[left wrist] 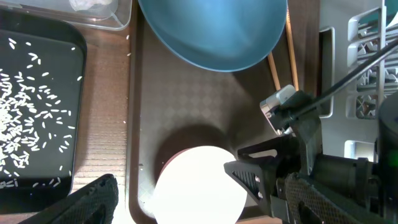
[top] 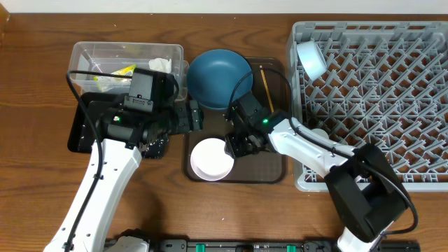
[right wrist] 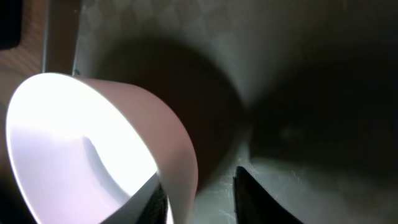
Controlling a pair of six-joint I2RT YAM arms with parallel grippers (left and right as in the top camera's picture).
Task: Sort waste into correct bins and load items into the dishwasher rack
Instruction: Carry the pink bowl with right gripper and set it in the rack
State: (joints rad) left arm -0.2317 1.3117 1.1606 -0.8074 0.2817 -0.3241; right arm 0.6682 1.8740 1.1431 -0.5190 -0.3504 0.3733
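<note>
A white bowl [top: 211, 159] [left wrist: 199, 186] [right wrist: 74, 155] stands on the brown serving tray [top: 269, 168]. My right gripper [top: 231, 145] [right wrist: 202, 199] straddles its right rim. One finger lies against the inner wall; the outer finger stands a little off the wall. My left gripper [top: 198, 115] [left wrist: 199, 205] hangs wide open above the bowl's left side, holding nothing. A dark blue bowl [top: 218, 77] [left wrist: 217, 31] and two chopsticks [top: 266, 84] [left wrist: 273, 65] lie at the tray's far end. The clear box [top: 87, 52] holds a yellow wrapper [top: 120, 72] and tissue [top: 159, 65]. Rice [left wrist: 31, 118] covers the black tray [top: 78, 129].
The grey dishwasher rack [top: 392, 98] fills the right side, with a light blue bowl [top: 310, 59] tilted in its far left corner. My left arm hides most of the black tray from above. Bare wooden table lies in front of the serving tray.
</note>
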